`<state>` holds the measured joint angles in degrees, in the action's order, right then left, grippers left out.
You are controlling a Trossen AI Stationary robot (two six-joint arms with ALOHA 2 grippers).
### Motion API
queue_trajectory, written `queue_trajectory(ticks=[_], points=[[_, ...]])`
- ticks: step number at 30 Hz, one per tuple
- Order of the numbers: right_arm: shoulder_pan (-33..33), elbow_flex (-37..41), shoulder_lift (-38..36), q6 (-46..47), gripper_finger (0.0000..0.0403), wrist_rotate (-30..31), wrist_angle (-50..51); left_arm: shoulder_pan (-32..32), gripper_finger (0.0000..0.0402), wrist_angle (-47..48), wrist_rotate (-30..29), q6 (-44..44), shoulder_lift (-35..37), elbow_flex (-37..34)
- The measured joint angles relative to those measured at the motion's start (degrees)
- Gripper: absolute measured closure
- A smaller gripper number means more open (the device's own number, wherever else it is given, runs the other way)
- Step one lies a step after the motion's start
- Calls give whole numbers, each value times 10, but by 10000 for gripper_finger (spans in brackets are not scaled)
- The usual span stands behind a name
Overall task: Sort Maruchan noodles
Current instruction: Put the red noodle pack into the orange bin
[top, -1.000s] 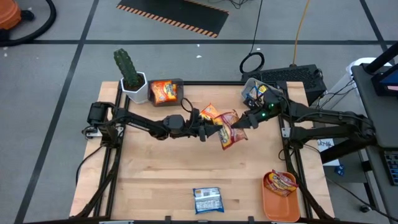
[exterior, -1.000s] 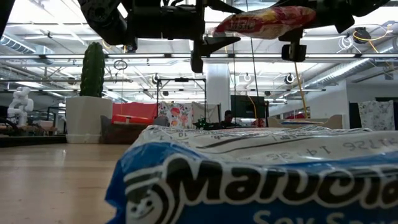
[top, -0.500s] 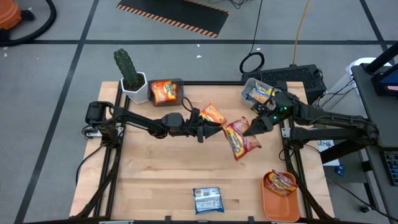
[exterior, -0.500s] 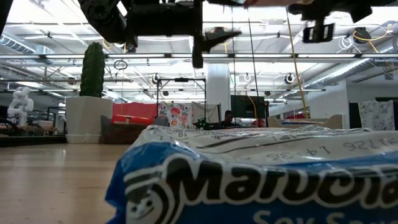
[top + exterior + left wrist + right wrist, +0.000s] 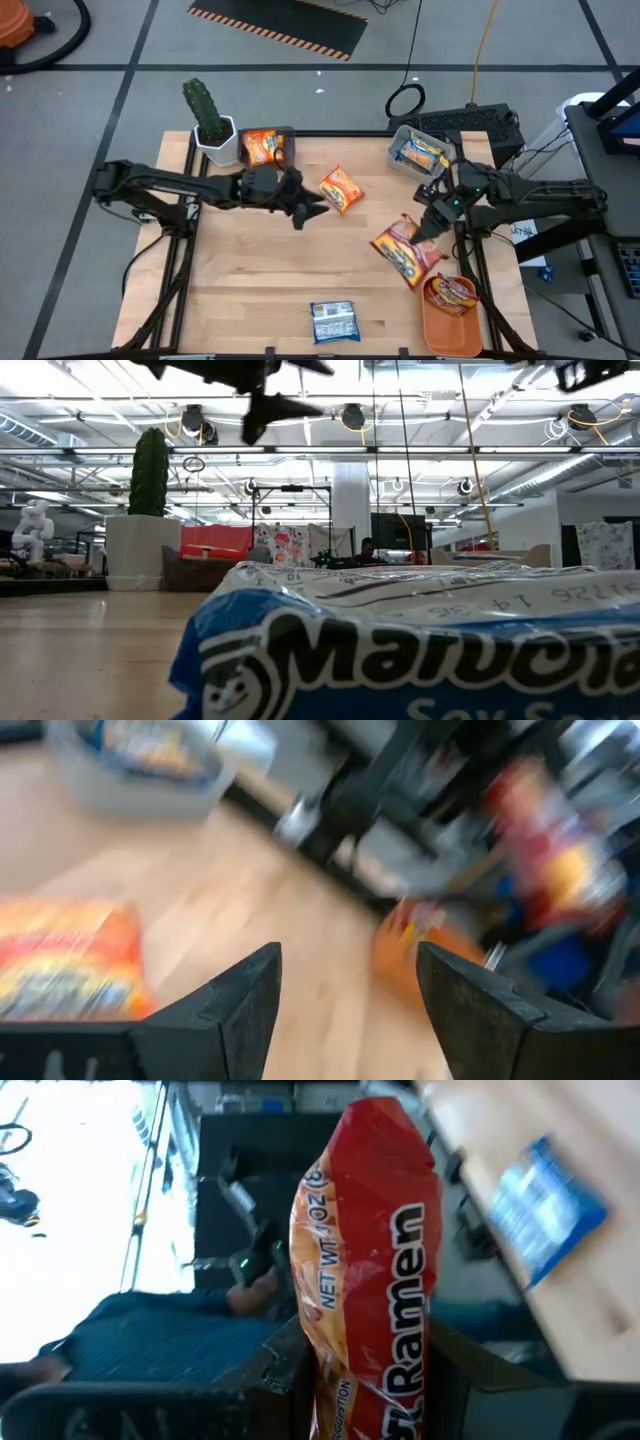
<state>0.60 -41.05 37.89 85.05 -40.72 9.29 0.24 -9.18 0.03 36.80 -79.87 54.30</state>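
Pale wooden tabletop (image 5: 270, 270) under the overhead camera, grey floor all round it, and both arms are out over the boards. Right gripper (image 5: 432, 222) is near the right edge with a dark red packet (image 5: 405, 248) pinched between its fingers; the wrist camera shows that red wrapper (image 5: 372, 1260) standing up tight between the two dark fingers (image 5: 275, 1380), closed on it. It hangs well above the wood, just behind and left of the orange tray (image 5: 452, 325) at the front right corner, where another red-and-yellow packet (image 5: 455, 292) already lies. Left gripper (image 5: 312, 208) sits over the middle of the back half, fingers spread apart and holding nothing, with an orange packet (image 5: 342, 188) lying on the wood just beside its tips. A blue-white packet (image 5: 332, 321) rests at the front edge, right in front of the low camera. Back right corner, a clear bin (image 5: 418, 150) holds a blue packet. Back left corner, a grey bin (image 5: 268, 146) holds an orange one, next to the potted cactus (image 5: 206, 112).
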Motion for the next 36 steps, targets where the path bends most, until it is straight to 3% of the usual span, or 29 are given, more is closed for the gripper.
queue_trajectory(ticks=[6,11,23,36], points=[[-75,-44,12,57,297,38,42,-17,167,182,5,-5,40,0],[-145,-89,27,89,297,79,125,-39,167,267,5,26,42,0],[-274,-178,111,129,298,138,200,-92,167,299,5,20,42,0],[-400,-179,167,106,298,161,394,-132,167,353,6,8,42,0]])
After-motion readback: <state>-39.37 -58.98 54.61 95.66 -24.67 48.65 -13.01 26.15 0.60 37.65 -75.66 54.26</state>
